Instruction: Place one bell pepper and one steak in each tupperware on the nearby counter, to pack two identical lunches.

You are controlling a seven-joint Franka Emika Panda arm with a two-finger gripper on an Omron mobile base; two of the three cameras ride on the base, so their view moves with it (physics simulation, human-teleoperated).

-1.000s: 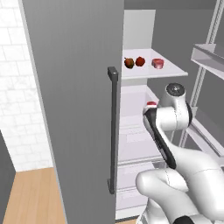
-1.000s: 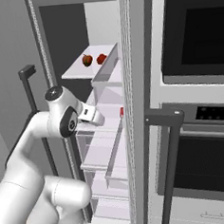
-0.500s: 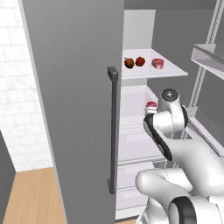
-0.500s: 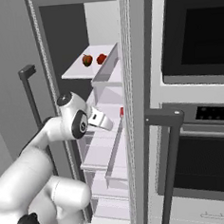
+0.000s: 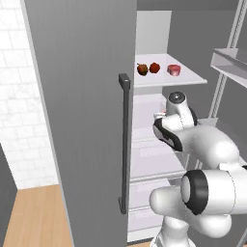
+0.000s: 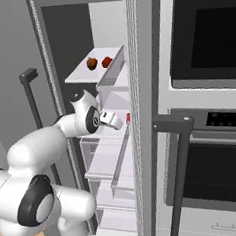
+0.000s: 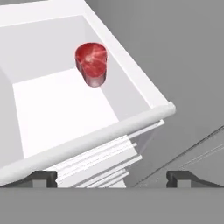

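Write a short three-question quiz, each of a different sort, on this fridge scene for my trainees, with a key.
1. True or false: both peppers lie on the upper fridge shelf.
2. Multiple choice: in the hand view, the steak lies (a) between the fingertips, (b) in a white bin ahead of the gripper, (c) on the floor.
3. Fill in: the gripper's fingers stand ____.

Key: 1 true; 2 b; 3 open. A second steak sits beside the peppers on that shelf.

Grey fridge door (image 5: 82, 96), white tile wall (image 5: 19, 96), wood floor (image 5: 36, 217), wall oven (image 6: 204, 38).
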